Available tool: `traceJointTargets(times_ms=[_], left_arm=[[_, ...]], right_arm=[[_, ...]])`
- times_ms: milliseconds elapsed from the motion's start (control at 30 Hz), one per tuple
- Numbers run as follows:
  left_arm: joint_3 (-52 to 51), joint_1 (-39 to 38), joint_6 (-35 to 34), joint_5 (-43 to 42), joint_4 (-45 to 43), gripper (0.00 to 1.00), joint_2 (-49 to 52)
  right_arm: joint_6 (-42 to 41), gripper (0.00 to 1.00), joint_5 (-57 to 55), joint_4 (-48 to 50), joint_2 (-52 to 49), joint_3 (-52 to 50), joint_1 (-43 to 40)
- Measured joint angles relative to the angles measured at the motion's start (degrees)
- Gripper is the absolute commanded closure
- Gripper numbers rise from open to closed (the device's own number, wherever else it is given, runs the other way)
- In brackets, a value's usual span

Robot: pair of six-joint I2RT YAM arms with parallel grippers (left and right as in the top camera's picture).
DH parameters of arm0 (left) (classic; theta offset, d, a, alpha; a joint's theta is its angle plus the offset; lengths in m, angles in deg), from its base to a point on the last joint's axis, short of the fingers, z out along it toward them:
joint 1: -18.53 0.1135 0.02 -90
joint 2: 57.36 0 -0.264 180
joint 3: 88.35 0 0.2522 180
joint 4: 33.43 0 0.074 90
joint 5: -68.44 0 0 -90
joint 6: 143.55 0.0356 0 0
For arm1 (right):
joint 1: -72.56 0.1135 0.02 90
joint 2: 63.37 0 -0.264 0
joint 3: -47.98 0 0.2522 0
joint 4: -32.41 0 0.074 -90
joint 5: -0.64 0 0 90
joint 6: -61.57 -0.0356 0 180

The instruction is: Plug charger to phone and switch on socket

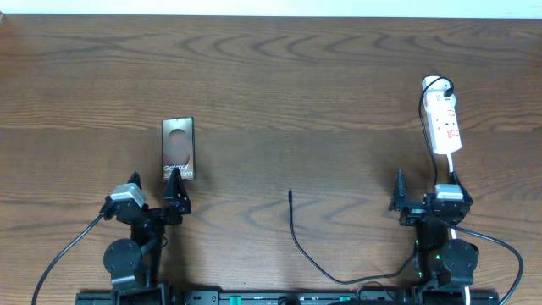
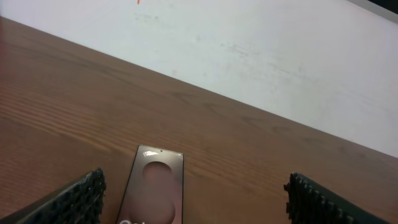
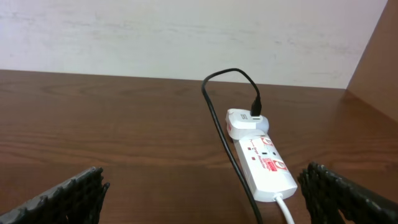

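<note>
The phone [image 1: 178, 150] lies flat on the table's left half, dark with white "Galaxy" lettering and a darker oval patch. My left gripper [image 1: 156, 188] is open just behind its near end; in the left wrist view the phone [image 2: 155, 186] sits between the fingers, closer to the left one, untouched by the left gripper [image 2: 198, 190]. The white socket [image 1: 444, 123] lies at the right. The charger [image 1: 296, 237] runs from a white adapter on the socket's far end to a loose plug tip at table centre. My right gripper [image 1: 426, 188] is open, empty, just short of the socket [image 3: 264, 163].
The charger's black cable [image 3: 217, 124] loops up from the white adapter [image 3: 245, 121] and runs along the socket's left side toward my right gripper [image 3: 204, 177]. The socket's white cord [image 3: 287, 208] leaves its near end. A pale wall borders the table's far edge.
</note>
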Motion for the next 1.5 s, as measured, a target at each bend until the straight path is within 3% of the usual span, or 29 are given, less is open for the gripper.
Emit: traceJointTargets(times_ms=[400, 667, 1167, 1500], left_arm=[[1.5, 0.0, 5.8, -1.6, 2.2, 0.09, 0.3], [8.4, 0.0, 9.0, -2.0, 2.4, 0.09, 7.8], [34.8, 0.0, 12.4, -3.4, 6.8, 0.09, 39.8], [60.6, 0.0, 15.1, -4.2, 28.4, 0.09, 64.9]], right_arm=[[0.0, 0.01, 0.0, 0.0, 0.0, 0.0, 0.0], [0.0, 0.01, 0.1, 0.0, 0.0, 0.0, 0.0], [0.0, 0.01, 0.2, 0.0, -0.1, 0.0, 0.0], [0.0, 0.01, 0.2, 0.0, -0.1, 0.0, 0.0]])
